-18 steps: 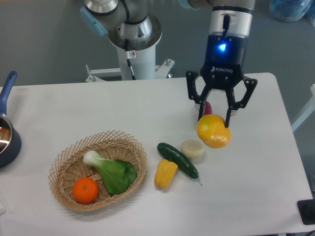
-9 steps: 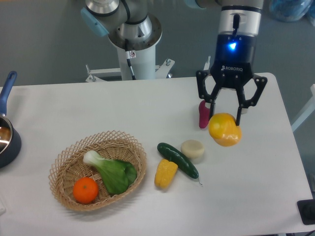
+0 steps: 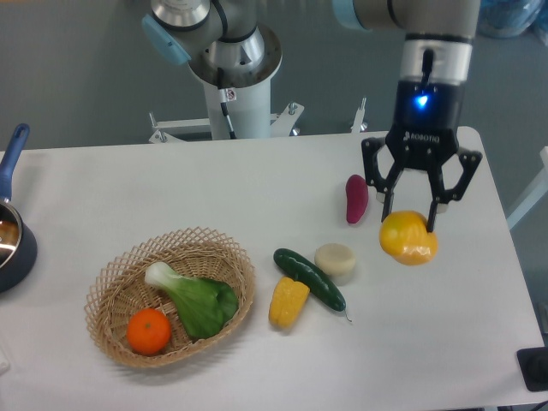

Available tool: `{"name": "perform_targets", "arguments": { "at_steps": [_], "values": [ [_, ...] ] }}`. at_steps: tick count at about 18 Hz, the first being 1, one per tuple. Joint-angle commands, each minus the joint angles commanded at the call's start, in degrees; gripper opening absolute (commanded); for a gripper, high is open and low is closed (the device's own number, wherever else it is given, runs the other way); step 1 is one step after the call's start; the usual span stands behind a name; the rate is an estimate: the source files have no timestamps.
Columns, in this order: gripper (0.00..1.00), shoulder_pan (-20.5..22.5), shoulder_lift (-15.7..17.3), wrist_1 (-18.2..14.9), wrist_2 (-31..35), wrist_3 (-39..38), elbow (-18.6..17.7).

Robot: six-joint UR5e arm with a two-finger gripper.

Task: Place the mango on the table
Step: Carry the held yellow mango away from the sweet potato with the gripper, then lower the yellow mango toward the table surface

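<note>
The black two-finger gripper hangs over the right half of the large matte white table, its jaws drawn in partway around the smooth, glossy yellow-orange mango. The fingers pinch the fruit near its upper part, so most of its rounded bulk hangs below the tips; that high grip probably suits a slick, curved skin that offers no flat face. The mango hangs well above the tabletop. It sits over a bare stretch of white surface, apart from the other items, which looks like a sensible spot for a release.

To its left lie a small magenta, tapered vegetable (it looks like a sweet potato), a pale cream, puck-shaped piece, a dark green glossy cucumber and a stubby, bumpy yellow corn cob, the last two touching. Further left, an oval woven wicker basket with an open lattice rim holds a leafy green bok choy and a small round orange. At the far left edge, a dark blue pot with a blue handle is partly cut off.

The task seems near its end: the mango needs only to be lowered and let go; being round, it may roll a little.
</note>
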Motion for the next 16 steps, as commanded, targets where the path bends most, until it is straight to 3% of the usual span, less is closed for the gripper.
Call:
{"name": "perform_targets", "arguments": {
  "at_steps": [5, 11, 16],
  "values": [
    [0.4, -0.2, -2.8, -0.1, 3.8, 11.3, -3.2],
    [0.4, -5.9, -11.7, 0.0, 17.8, 13.5, 2.1],
    [0.4, -7.1, -15.7, 0.1, 21.5, 12.5, 3.6]
  ]
}}
